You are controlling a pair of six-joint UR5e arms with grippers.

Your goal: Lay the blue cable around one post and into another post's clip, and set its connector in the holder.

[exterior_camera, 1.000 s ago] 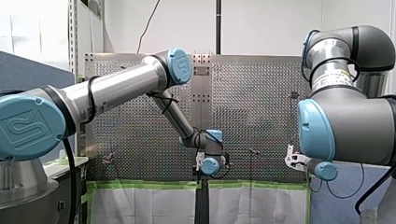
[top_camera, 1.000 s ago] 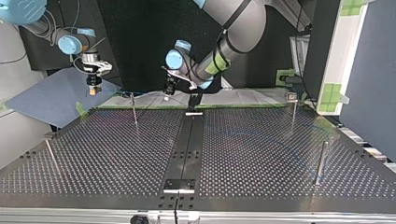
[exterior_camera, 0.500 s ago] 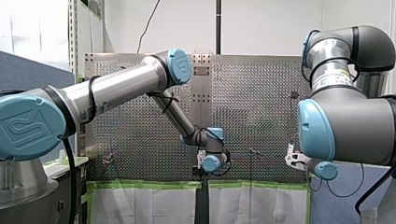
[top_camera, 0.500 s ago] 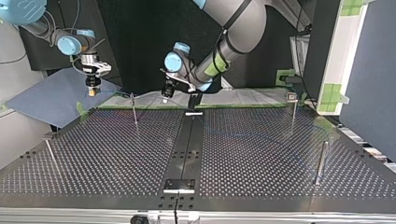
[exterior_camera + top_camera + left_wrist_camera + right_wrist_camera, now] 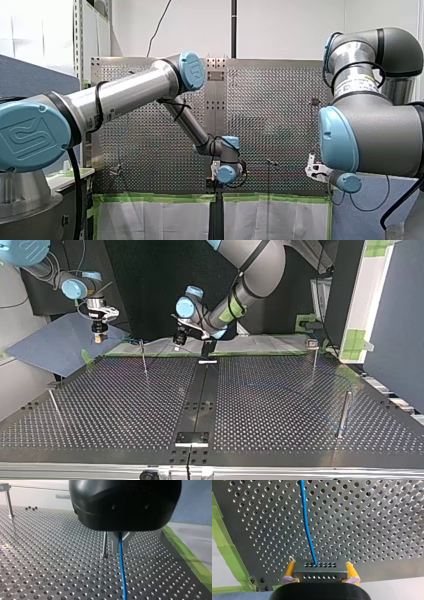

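Right gripper is clamped on the connector, yellow pads either side, near the table edge. Left gripper is pinched on the blue cable further along, just beside a thin post. No wrap or clip seating visible, and the connector isn't in a holder. My read: all three steps are left.
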